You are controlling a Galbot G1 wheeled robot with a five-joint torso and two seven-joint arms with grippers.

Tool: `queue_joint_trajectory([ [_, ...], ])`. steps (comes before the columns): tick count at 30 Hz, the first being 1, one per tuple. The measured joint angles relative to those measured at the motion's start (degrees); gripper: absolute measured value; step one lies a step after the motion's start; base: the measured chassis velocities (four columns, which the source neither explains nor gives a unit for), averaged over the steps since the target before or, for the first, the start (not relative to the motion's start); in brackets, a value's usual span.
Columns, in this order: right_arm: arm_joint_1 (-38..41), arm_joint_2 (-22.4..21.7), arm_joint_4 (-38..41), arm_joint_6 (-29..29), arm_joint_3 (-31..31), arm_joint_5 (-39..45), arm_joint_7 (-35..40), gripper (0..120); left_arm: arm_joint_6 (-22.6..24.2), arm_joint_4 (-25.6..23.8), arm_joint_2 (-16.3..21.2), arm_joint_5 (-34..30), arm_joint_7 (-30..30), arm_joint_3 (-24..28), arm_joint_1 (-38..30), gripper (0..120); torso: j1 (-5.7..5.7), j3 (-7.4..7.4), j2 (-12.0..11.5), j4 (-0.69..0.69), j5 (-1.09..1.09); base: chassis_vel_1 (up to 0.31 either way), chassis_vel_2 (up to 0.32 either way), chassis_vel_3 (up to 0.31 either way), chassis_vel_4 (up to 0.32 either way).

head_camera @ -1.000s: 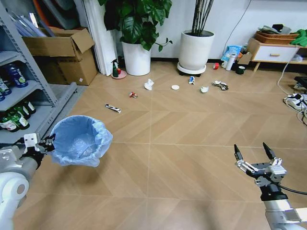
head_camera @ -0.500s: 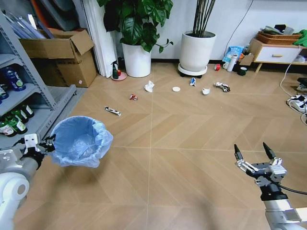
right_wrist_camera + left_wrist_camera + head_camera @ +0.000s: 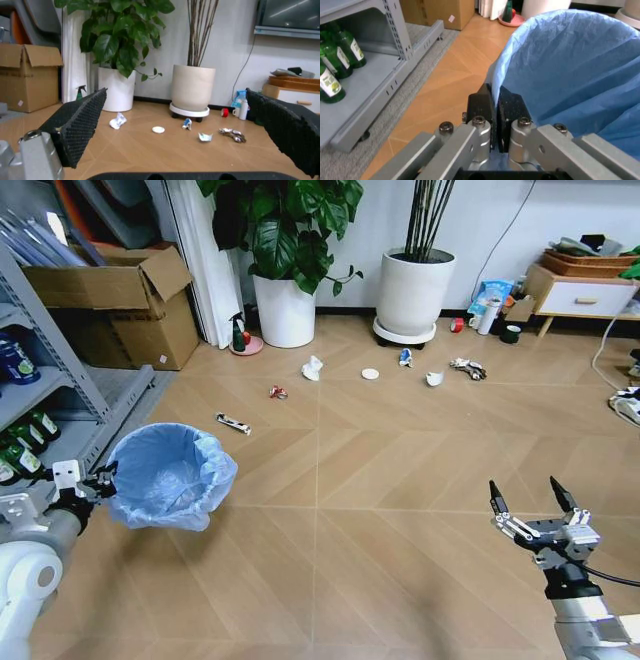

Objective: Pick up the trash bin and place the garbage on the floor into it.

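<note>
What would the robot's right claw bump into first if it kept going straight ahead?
Probably nothing soon. The open right gripper points across bare floor. Farther on lie the white disc and a crumpled wrapper, though depth is hard to judge.

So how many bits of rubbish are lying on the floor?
7: dark wrapper, red wrapper, crumpled paper, white disc, blue-white wrapper, white scrap, dark crushed wrapper. More may be hidden.

A room in an office or lab

Big plants in white pots (image 3: 414, 288) by the wall; left of them, cardboard boxes (image 3: 115, 300) and a metal shelf (image 3: 60, 395) of bottles.
</note>
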Motion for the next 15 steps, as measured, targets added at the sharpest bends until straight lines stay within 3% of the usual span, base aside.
queue_joint_trajectory([
  [15, 0.1, 0.0, 0.0, 0.1, 0.0, -0.1, -0.3, 100, 0.0, 0.0, 0.0, 0.0, -0.1, 0.3, -0.2, 0, 0.0, 0.0, 0.0, -0.01, -0.01, -0.071, 0.199, 0.079, -0.199],
])
